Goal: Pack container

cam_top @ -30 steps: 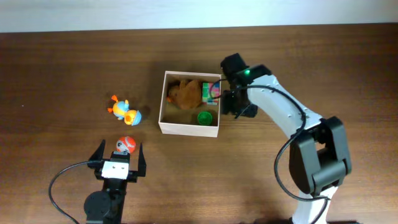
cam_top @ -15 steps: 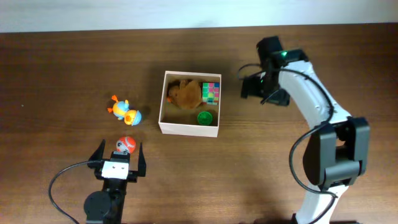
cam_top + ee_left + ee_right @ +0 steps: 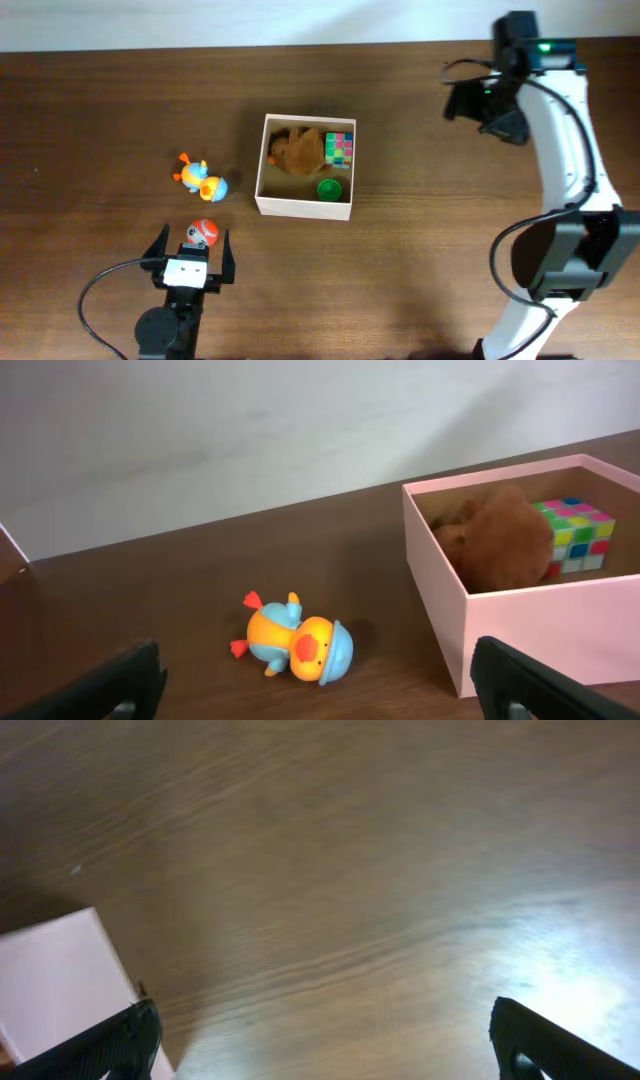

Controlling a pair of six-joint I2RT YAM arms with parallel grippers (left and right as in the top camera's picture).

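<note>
The container point(image 3: 302, 207) is a square cream-walled box at the table's middle. It holds a brown plush toy point(image 3: 298, 149), a colourful cube point(image 3: 340, 147) and a green round piece point(image 3: 329, 189). In the left wrist view the box point(image 3: 520, 622) shows the plush point(image 3: 505, 540) and cube point(image 3: 575, 532). An orange and blue duck toy point(image 3: 201, 177) lies left of the box, also in the left wrist view point(image 3: 295, 647). A red and white ball toy point(image 3: 203, 232) lies on the table below my open left gripper point(image 3: 191, 246). My right gripper point(image 3: 470, 103) is open and empty, far right of the box.
A corner of the box point(image 3: 60, 980) shows at the lower left of the right wrist view, over bare brown wood. The table's far edge meets a white wall point(image 3: 300, 20). A black cable point(image 3: 100, 290) loops by the left arm's base.
My right arm has drawn away from the box, moving right and toward the back of the table, leaving the cube in the box. The left arm has not moved.
</note>
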